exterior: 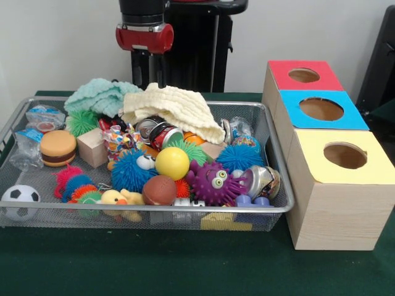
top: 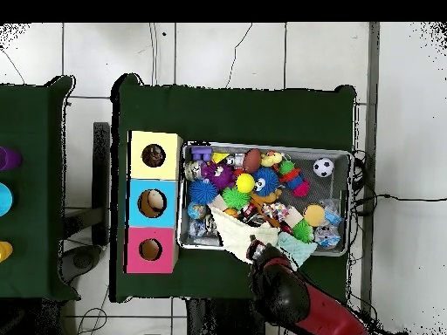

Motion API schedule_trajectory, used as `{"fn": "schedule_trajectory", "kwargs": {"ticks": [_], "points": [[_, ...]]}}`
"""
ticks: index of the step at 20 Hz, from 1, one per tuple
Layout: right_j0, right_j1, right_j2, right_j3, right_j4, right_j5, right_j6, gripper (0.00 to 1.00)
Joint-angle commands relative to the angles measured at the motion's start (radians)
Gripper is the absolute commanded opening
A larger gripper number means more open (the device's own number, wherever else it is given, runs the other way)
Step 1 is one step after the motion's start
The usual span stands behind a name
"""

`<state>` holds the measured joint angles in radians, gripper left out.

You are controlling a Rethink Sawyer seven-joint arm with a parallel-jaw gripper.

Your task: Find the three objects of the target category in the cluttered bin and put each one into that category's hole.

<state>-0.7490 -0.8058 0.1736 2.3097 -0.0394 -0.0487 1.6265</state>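
The hand (top: 256, 250) points almost straight down above the bin (exterior: 281, 185); no writing reads on the cans (exterior: 162, 132) beside the cream cloth (exterior: 176, 108).

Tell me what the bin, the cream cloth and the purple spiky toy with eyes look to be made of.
Bin: metal wire mesh, silvery with a smooth bright rim; you can see through its walls.
Cream cloth: soft textile, probably knitted or waffle-weave cotton; it is matte, ribbed and drapes in folds.
Purple spiky toy: likely soft rubber, slightly glossy, with thin flexible-looking spikes.
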Motion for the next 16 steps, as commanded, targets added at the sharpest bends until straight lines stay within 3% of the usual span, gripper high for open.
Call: {"fn": "schedule_trajectory", "kwargs": {"ticks": [1,16], "points": [[0.017,-0.014,0.081,-0.171,0.074,0.153,0.142,1.00],[0.100,-0.006,0.025,-0.287,0.116,0.286,0.138,1.00]]}}
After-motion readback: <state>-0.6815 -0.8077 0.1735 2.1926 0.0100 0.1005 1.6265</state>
